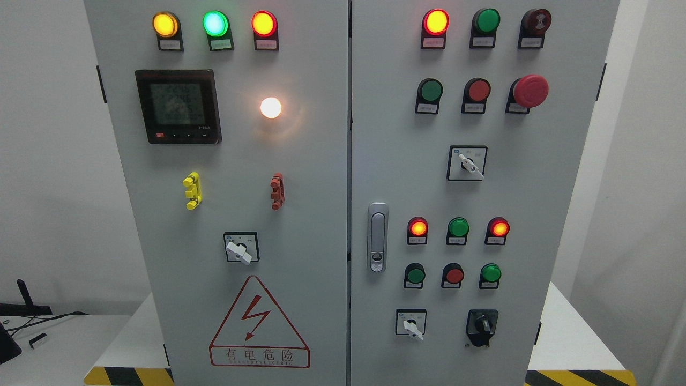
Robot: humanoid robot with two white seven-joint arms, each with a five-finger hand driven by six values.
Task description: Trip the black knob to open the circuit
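Observation:
A grey two-door electrical cabinet [321, 214] fills the head view. The black knob [482, 325] sits at the lower right of the right door, its handle standing roughly upright. To its left is a white selector switch [411, 325] pointing down-right. Neither of my hands nor any arm shows in the picture.
The right door carries rows of red and green buttons and lamps, a red mushroom stop button [529, 90], another white selector [469, 163] and a metal door latch [377, 237]. The left door has a meter [178, 105], lit lamps, a white selector [239, 249] and a warning triangle [259, 324].

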